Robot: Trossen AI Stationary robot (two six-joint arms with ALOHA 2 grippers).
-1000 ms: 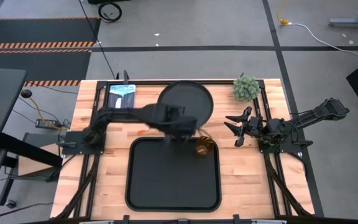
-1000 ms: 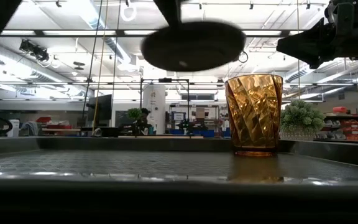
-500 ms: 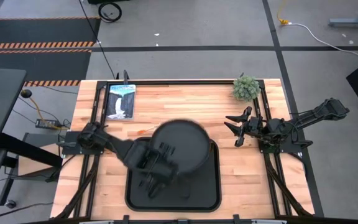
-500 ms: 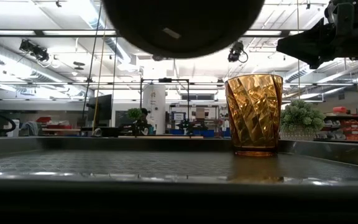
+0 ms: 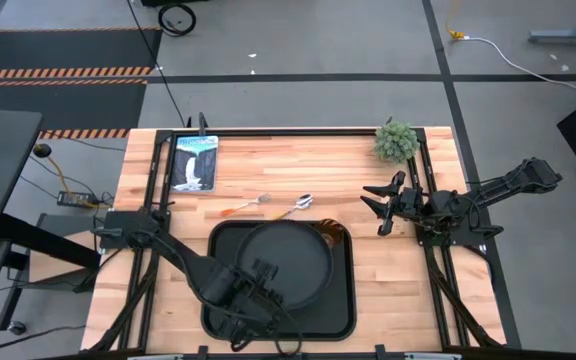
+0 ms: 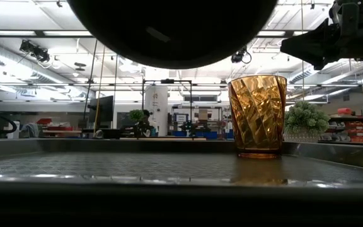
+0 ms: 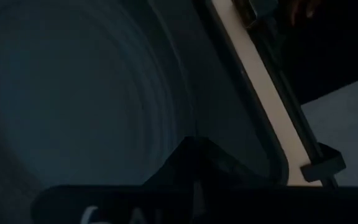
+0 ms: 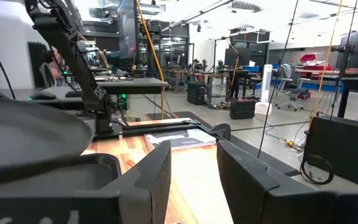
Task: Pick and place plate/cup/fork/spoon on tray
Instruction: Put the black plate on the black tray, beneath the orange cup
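Note:
The round black plate (image 5: 288, 258) hangs over the black tray (image 5: 340, 318), held by my left gripper (image 5: 264, 282) at its near-left side. In the low view the plate's underside (image 6: 169, 31) is well above the tray floor (image 6: 137, 167). The amber cup (image 6: 257, 116) stands upright on its base in the tray's far right corner, partly hidden under the plate in the high view (image 5: 334, 231). The fork (image 5: 246, 206) and the spoon (image 5: 298, 205) lie flat on the wood beyond the tray. My right gripper (image 5: 378, 206) waits open at the table's right, above the table. My left gripper is shut on the plate's rim at its near-left side (image 5: 268, 275), coming down from above. One dark finger (image 7: 197, 165) lies on the plate's upper face; the other is outside the plate's rim. The plate is lifted clear of the tray, roughly level.
A small potted plant (image 5: 396, 141) stands at the far right corner and a picture card (image 5: 194, 160) lies at the far left. Bare wood shows to the right of the tray.
My left gripper has swung from the table's far middle toward the near edge, carrying the plate with it. The plate now hangs over the tray instead of beyond it. The fork and spoon, hidden before, show on the wood.

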